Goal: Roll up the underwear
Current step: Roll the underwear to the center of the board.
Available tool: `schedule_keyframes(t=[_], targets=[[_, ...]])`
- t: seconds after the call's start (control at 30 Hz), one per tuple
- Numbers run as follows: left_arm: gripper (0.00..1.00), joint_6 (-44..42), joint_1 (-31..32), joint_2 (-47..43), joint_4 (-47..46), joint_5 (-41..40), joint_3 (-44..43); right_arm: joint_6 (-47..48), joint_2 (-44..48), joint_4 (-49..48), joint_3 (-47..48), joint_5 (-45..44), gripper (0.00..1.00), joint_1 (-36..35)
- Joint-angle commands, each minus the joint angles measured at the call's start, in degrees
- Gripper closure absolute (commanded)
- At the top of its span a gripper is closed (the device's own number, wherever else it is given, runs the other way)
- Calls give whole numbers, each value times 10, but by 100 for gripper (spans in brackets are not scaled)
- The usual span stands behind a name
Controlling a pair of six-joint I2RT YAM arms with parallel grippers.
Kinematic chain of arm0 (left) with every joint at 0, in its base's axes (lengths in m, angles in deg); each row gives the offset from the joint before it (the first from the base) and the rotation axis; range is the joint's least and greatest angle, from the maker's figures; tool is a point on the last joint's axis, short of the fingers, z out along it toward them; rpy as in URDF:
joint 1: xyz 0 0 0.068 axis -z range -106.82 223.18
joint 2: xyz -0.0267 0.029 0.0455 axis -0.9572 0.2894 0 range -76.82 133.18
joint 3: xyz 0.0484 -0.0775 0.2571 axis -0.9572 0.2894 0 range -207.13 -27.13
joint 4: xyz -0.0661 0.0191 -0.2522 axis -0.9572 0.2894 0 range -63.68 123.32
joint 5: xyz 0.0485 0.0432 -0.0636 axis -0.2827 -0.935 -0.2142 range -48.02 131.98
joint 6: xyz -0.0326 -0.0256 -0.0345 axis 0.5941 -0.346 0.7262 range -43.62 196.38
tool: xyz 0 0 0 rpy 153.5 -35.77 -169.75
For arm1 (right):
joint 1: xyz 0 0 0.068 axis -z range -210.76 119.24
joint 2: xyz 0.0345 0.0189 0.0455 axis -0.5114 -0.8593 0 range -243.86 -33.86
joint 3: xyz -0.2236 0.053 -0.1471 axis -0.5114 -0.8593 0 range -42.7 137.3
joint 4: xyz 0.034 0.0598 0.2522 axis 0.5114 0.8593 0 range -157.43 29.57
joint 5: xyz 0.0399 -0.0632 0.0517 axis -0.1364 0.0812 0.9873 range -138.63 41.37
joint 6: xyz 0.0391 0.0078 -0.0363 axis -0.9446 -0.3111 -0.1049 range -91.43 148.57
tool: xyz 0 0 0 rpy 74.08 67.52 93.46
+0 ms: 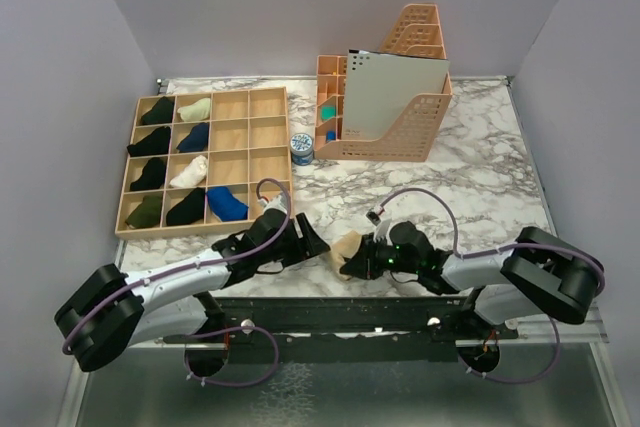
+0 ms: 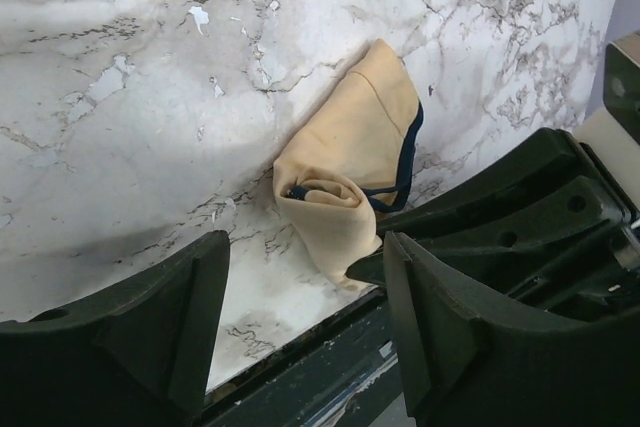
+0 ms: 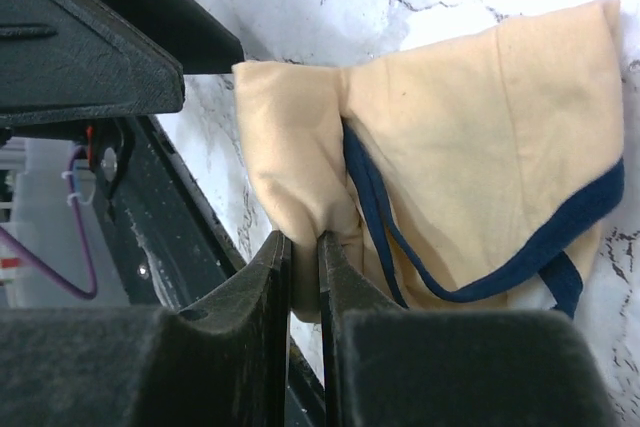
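Left gripper [image 1: 306, 241] has its jaws spread, nothing in them. Just to its right, at the near edge of the white marble table [image 1: 480, 177], sits the half-rolled tan cotton underwear with navy trim [image 1: 346, 246], roll end facing that gripper. Right gripper [image 3: 305, 247] is pinched on the roll's edge, so it's closest.

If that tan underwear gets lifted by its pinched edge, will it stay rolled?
Probably floppy and light: the tan underwear is thin, creased cloth. Its roll looks loose, so it would likely sag open below the right fingers pinching one fold.
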Motion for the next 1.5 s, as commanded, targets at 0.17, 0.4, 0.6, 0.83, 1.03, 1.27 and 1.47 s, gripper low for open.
schedule_keyframes(t=[0.17, 0.4, 0.6, 0.83, 1.03, 1.27, 1.47], targets=[[34, -45, 3, 53, -126, 53, 7, -125, -118, -172, -76, 107, 91, 73], [42, -57, 10, 107, -126, 51, -12, -184, -212, -277, -92, 115, 92, 86], [40, -49, 16, 145, -154, 39, -17, -219, -273, -380, -118, 107, 92, 88], [43, -40, 32, 213, -161, 25, -44, -233, -327, -466, -132, 104, 90, 88], [57, -34, 33, 233, -161, 14, -37, -228, -301, -467, -143, 99, 69, 89], [59, -38, 33, 246, -147, 6, -32, -154, -117, -245, -128, 80, 53, 89], [59, -51, 34, 249, -108, 6, -66, -35, 148, 175, -53, -13, 49, 89]])
